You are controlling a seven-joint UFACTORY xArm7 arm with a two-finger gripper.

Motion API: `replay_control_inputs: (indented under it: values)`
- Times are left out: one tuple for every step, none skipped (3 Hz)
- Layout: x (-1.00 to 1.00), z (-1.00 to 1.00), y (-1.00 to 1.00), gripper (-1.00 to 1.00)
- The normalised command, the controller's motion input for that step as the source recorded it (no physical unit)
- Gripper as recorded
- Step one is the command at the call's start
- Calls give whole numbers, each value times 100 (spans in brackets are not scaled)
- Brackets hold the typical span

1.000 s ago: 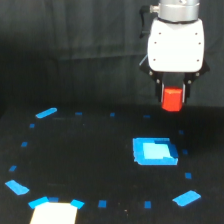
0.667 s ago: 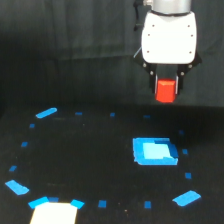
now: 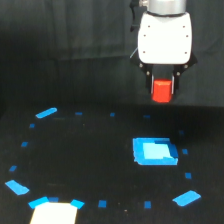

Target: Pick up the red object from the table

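The red object (image 3: 161, 91) is a small bright red-orange block held well above the black table (image 3: 90, 160), in the upper right of the exterior view. My gripper (image 3: 162, 90) hangs from the white arm housing (image 3: 165, 37) and is shut on the block, with a dark finger on each side of it. The block's lower end sticks out below the fingers. Below it and slightly toward the exterior view's left, the flat blue square piece (image 3: 155, 151) lies on the table.
Small blue tape marks ring the table, with larger blue patches at the left (image 3: 46, 113), lower left (image 3: 17, 187) and lower right (image 3: 187, 198). A pale rectangle (image 3: 55, 212) lies at the bottom edge.
The arm has lifted the red object higher above the table and shifted toward the exterior view's left. The grip has stayed shut.
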Motion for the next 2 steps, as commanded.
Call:
replay_control_inputs:
  values:
    - [-62,10,-82,-100]
    - [41,67,-39,-100]
